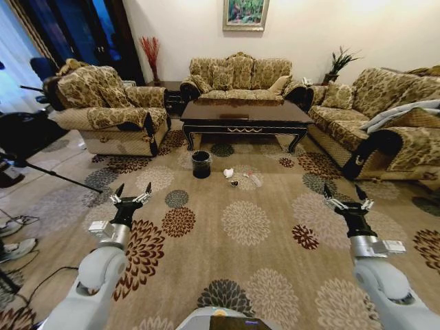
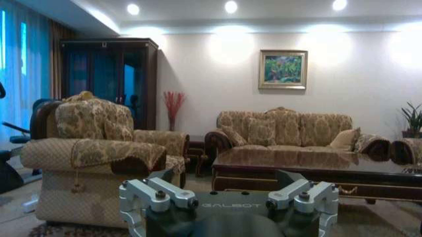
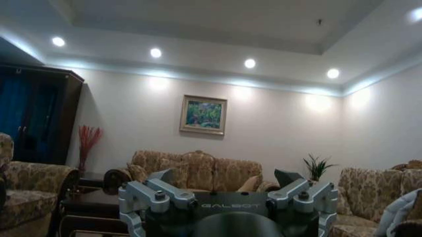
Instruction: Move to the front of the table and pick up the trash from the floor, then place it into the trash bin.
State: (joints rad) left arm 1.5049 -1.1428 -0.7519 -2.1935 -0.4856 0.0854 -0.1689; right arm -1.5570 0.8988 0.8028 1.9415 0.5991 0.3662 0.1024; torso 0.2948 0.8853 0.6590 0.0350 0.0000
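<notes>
Both grippers hover over the patterned carpet, left gripper and right gripper each spread wide with nothing held. Trash lies on the floor well ahead of them, roughly midway between the two, just in front of the table. Trash bin stands just left of the litter, nearer the left gripper's side.

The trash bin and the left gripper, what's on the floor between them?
In the head view, only bare patterned carpet lies between the trash bin and the left gripper. The trash sits beside the bin, off that stretch.
</notes>
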